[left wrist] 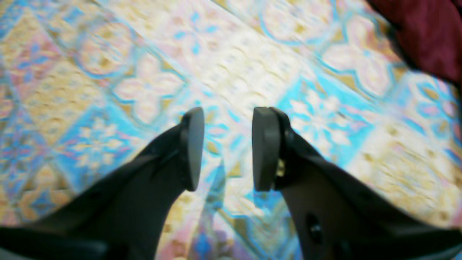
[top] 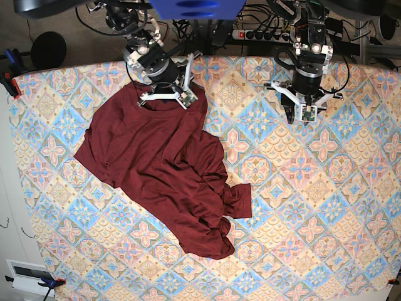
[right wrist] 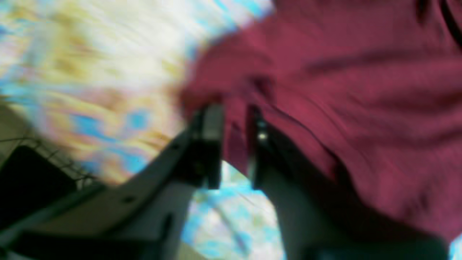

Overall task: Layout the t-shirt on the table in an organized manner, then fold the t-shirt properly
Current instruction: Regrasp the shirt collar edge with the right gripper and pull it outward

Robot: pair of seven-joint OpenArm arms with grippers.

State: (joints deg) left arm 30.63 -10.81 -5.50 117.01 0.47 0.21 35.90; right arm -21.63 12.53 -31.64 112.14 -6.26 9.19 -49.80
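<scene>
The maroon t-shirt (top: 163, 169) lies crumpled on the left half of the patterned table (top: 326, 207), collar toward the far edge and the lower part bunched near the middle. My right gripper (top: 164, 95) sits at the collar. In the blurred right wrist view its fingers (right wrist: 213, 144) stand a little apart, and the gripper (right wrist: 234, 144) has nothing in the gap. My left gripper (left wrist: 228, 148) hangs open over bare table (left wrist: 234, 54) with nothing between its pads. A t-shirt edge (left wrist: 426, 32) shows in that view's top right corner. In the base view the left gripper (top: 305, 116) is at the far right.
A power strip and cables (top: 263, 32) run along the table's far edge. A clamp (top: 9, 78) holds the cloth at the far left corner. A white box (top: 28, 276) sits off the near left corner. The table's right half shows only patterned cloth.
</scene>
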